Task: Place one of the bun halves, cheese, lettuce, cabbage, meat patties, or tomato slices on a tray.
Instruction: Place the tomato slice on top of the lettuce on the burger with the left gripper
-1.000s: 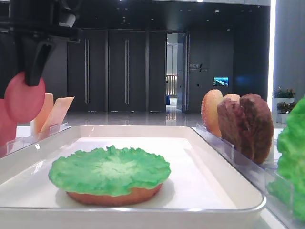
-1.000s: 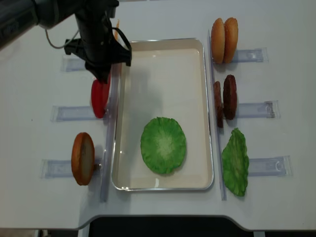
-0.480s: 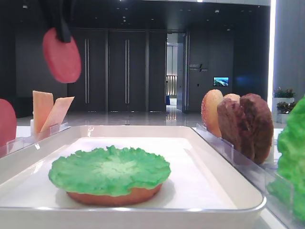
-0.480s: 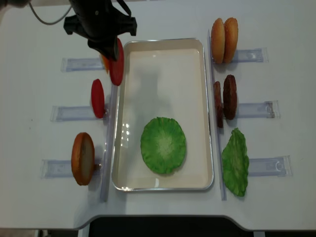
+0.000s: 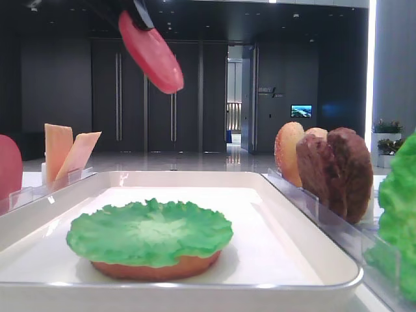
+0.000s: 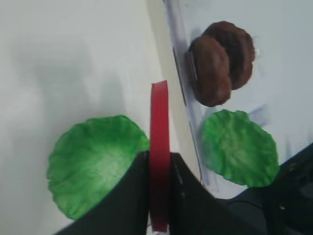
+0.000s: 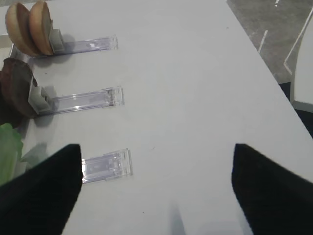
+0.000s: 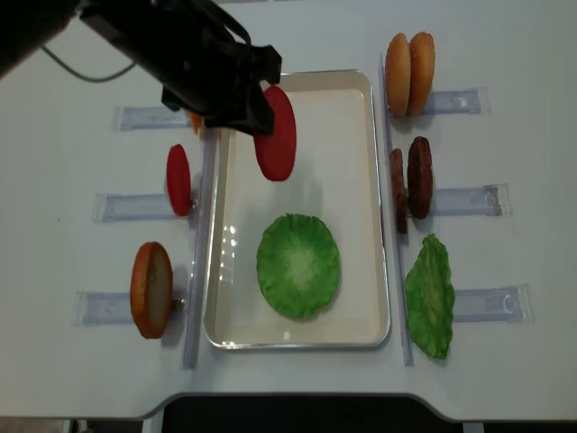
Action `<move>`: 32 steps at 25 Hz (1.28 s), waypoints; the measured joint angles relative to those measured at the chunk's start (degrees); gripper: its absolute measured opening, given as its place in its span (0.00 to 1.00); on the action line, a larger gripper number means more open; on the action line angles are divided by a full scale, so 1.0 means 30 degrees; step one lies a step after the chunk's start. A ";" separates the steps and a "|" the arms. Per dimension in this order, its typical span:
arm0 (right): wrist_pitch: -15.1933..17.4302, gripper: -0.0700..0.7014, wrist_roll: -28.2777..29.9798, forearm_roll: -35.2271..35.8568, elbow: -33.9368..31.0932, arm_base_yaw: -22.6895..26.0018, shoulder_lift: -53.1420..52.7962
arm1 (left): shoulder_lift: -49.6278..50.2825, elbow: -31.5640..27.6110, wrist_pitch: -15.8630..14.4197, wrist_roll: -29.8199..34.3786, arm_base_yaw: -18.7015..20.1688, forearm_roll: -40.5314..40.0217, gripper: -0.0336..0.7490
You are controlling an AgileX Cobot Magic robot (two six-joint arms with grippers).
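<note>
Tomato slices: two; one (image 8: 275, 133) pinched by left gripper (image 8: 257, 113), one (image 8: 178, 179) in holder.

From my right wrist, my two dark fingers (image 7: 39, 191) frame the bottom corners, spread wide apart above bare white table (image 7: 186, 98). Along its left edge stand three clear plastic holders (image 7: 83, 100): the far one carries two bun halves (image 7: 29, 27) upright, the middle one dark meat patties (image 7: 17, 90), and lettuce (image 7: 9, 152) shows beside the nearest.
</note>
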State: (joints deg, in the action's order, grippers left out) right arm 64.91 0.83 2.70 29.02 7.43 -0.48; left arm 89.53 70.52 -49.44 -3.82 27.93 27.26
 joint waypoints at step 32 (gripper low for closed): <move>0.0000 0.85 0.0000 0.0013 0.0000 0.0000 0.0000 | 0.0890 -0.9669 0.6293 1.3350 0.0461 1.3537 0.12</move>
State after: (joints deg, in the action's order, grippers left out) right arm 64.91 0.83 2.74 29.02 7.43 -0.48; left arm 92.20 41.51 -30.56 36.23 29.31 67.87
